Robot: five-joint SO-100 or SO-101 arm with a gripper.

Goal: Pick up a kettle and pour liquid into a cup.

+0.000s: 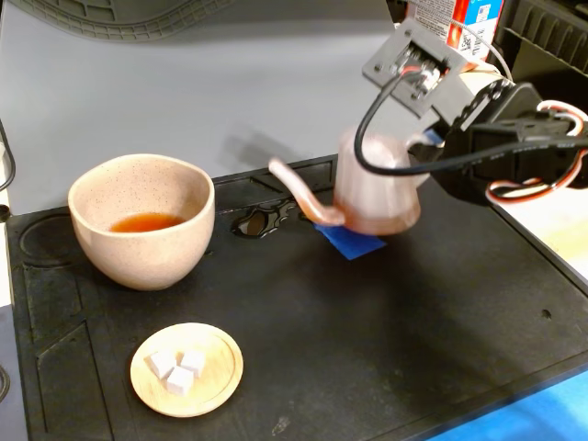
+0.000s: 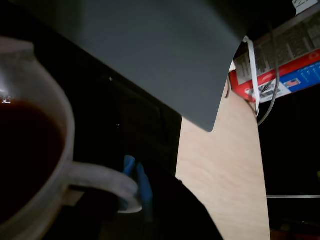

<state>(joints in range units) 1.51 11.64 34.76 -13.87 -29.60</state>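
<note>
The pale-pink kettle [image 1: 372, 188] is held in the air right of centre in the fixed view, over blue tape [image 1: 352, 241] on the black mat [image 1: 367, 331], spout toward the speckled cup [image 1: 142, 220] holding orange-brown liquid [image 1: 145, 222]. The gripper [image 1: 432, 152] is at its handle side; it grips the handle.

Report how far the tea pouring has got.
Looks done: the cup already holds some orange-brown liquid. In hand: the kettle is held just above the blue tape on the mat, apart from the cup, with the arm's tool gripping its handle. The wrist view shows liquid left in the kettle. Left: set down and release or pour more, unclear.
</note>
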